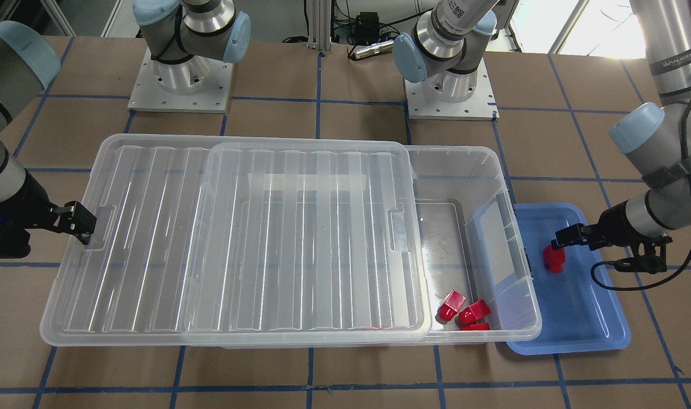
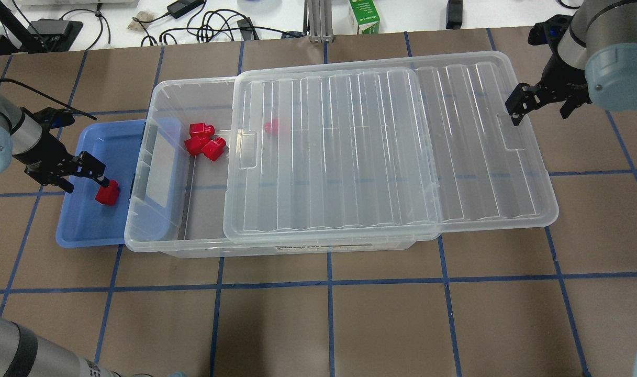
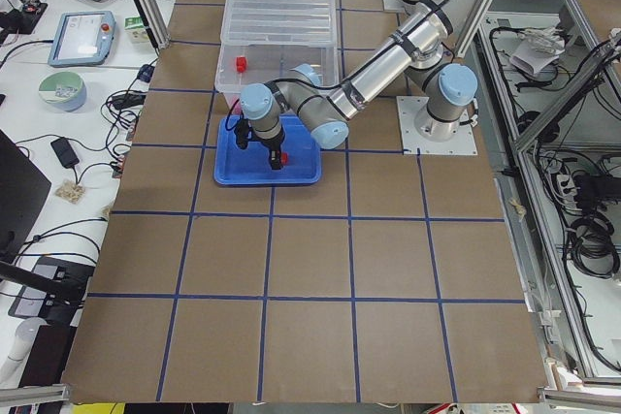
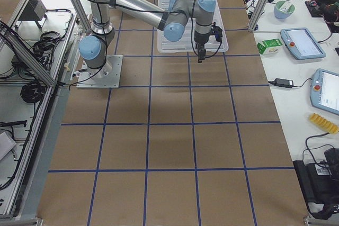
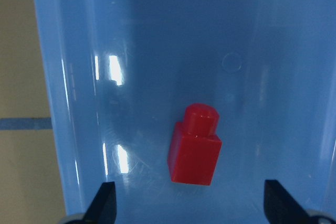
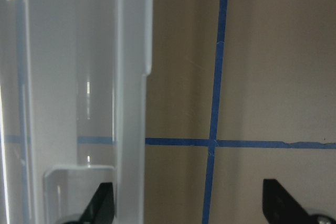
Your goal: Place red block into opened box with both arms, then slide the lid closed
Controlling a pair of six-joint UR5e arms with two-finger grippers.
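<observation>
Your red block (image 2: 107, 194) lies on the floor of the blue tray (image 2: 80, 230), at the left of the overhead view and just outside the box (image 2: 323, 246). In the left wrist view its stub points toward the top of the frame. The left gripper (image 5: 190, 205) hangs over it with fingers spread wide. The block sits in line with the gap but beyond the fingertips, and neither one touches it.

The lid (image 2: 376, 152) rests on the box, shifted toward the right of the overhead view. It overhangs that end and leaves the left end uncovered. In the uncovered part you can see three other red blocks (image 2: 203, 141) bunched near the far wall (a further red block (image 2: 271, 126) shows faintly through the lid).

The right gripper (image 2: 518, 104) is at the lid's right short edge, by the recessed tab (image 2: 511, 133). Its fingers are apart, with the lid's rim just inside one fingertip and the brown table (image 6: 262, 51) under the rest of the gap. You cannot tell whether a finger touches the lid.
</observation>
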